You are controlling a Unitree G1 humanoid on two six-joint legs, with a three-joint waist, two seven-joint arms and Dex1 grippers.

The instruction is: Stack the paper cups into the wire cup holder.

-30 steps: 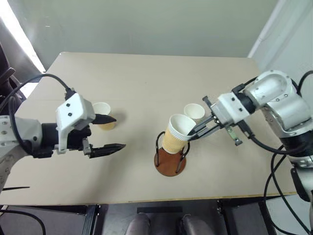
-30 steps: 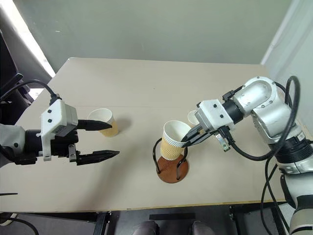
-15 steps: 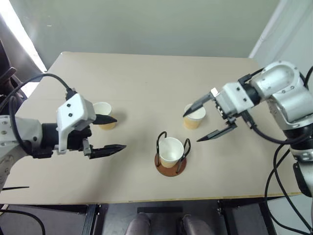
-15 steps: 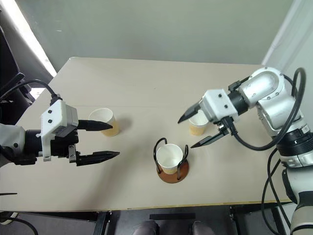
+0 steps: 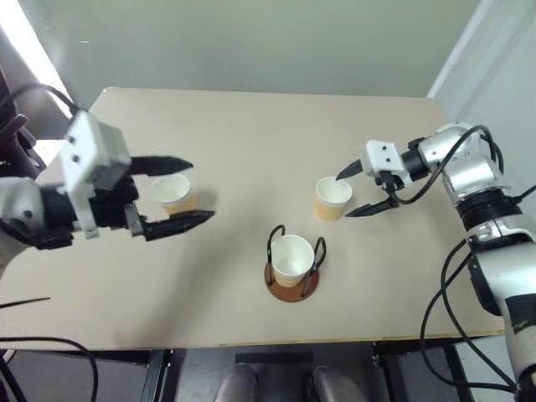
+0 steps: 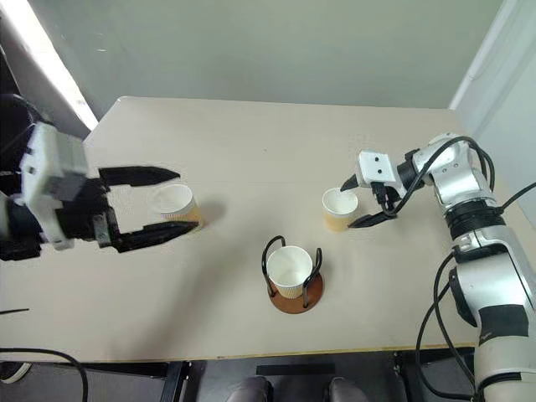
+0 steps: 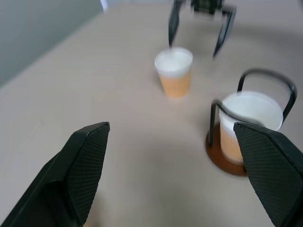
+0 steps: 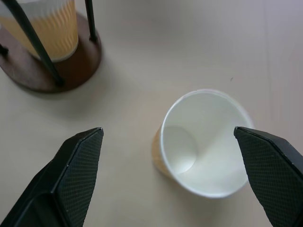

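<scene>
We have let the first cup drop into the wire cup holder and swung our right tool, spread wide, toward the second cup; the left tool gapes by the third. Light, crushable paper: grip the wall gently. Plain beige worktop, grey wall.
</scene>
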